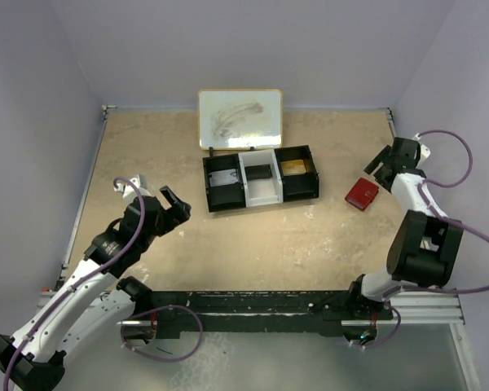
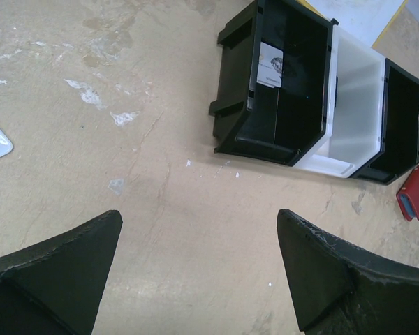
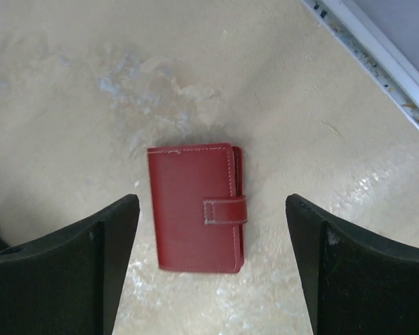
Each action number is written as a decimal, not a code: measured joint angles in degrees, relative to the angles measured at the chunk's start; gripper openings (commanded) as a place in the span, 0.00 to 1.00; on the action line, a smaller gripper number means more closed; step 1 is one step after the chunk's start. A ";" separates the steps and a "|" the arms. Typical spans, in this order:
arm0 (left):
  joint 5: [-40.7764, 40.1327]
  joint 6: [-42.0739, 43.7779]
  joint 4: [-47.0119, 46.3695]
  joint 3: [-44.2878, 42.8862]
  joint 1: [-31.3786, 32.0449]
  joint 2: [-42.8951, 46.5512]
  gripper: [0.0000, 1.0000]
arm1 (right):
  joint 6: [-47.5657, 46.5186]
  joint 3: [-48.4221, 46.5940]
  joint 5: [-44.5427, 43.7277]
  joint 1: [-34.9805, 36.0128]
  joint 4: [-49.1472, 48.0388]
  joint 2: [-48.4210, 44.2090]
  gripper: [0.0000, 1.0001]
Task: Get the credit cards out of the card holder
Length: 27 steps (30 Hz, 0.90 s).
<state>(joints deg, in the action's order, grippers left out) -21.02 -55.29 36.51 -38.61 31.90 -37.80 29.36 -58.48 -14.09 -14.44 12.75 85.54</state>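
The red card holder (image 1: 362, 193) lies closed on the table at the right, its tab strap fastened. In the right wrist view it (image 3: 195, 208) lies flat, in line with the gap between my open fingers. My right gripper (image 1: 381, 169) is open and empty, just above and to the right of it. My left gripper (image 1: 173, 207) is open and empty over bare table at the left (image 2: 199, 262). The holder's end (image 2: 415, 193) shows at the right edge of the left wrist view. Cards show in the tray.
A long black three-compartment tray (image 1: 261, 178) with a white middle stands at the table's centre; it also shows in the left wrist view (image 2: 314, 91). A whiteboard (image 1: 240, 119) lies behind it. The walls enclose the table on three sides.
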 measured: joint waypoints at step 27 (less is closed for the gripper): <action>2.91 0.42 0.00 2.01 0.00 1.22 0.90 | 0.15 24.30 20.68 4.63 -8.46 -12.72 0.28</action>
<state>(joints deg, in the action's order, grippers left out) -18.11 -54.87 36.51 -36.60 31.90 -36.58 29.52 -34.17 6.59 -9.80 4.29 72.82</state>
